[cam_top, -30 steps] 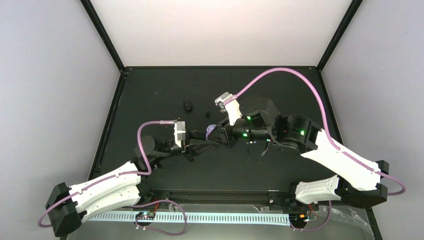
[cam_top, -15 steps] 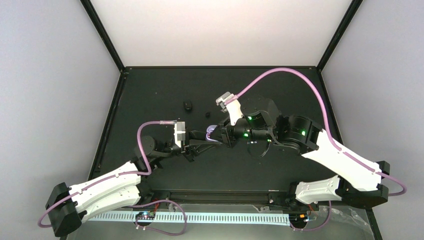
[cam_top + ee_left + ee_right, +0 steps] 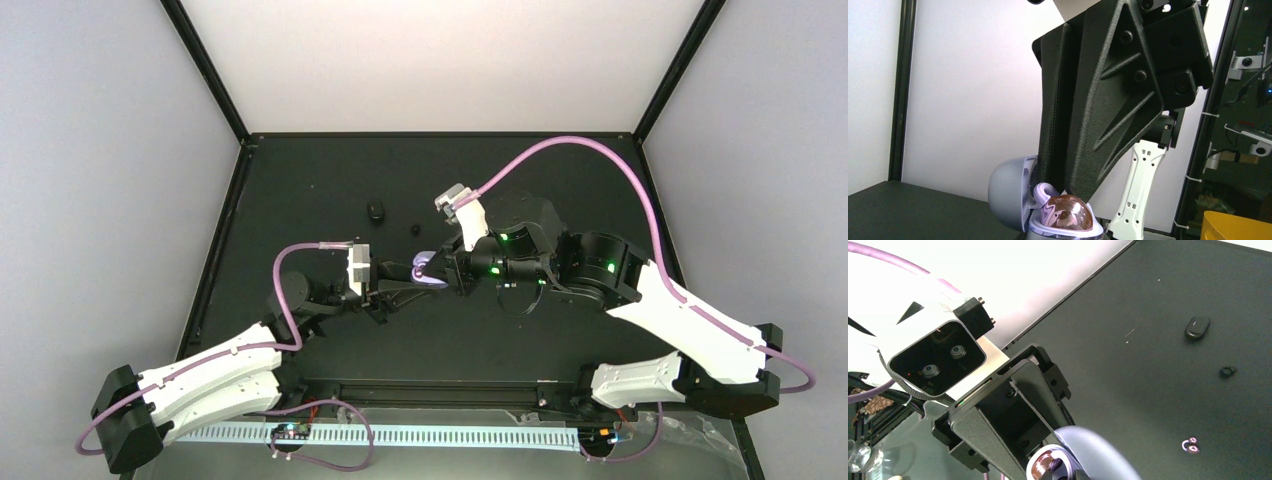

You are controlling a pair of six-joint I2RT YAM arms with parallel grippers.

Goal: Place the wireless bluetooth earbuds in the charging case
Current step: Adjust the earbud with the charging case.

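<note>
My left gripper (image 3: 412, 273) is shut on the base of an open lilac charging case (image 3: 427, 268), held above the table. In the left wrist view the case lid (image 3: 1007, 192) stands open at left. A glossy purple-and-brown marbled earbud (image 3: 1067, 212) sits in the case base. My right gripper (image 3: 447, 270) hangs right over the case. Its fingertips (image 3: 1047, 476) stand slightly apart at the case rim, beside the earbud (image 3: 1044, 468), holding nothing. A small purple-and-white earbud (image 3: 1190, 445) lies on the table.
A black pebble-shaped case (image 3: 375, 211) and a tiny black earbud (image 3: 415, 229) lie on the black table behind the grippers; both also show in the right wrist view, the case (image 3: 1197, 326) and the bud (image 3: 1228, 371). The table's raised black edges (image 3: 225, 230) frame the work area.
My right arm has drawn back slightly to the right, so more of the lilac case shows between the grippers. The left arm has held still.
</note>
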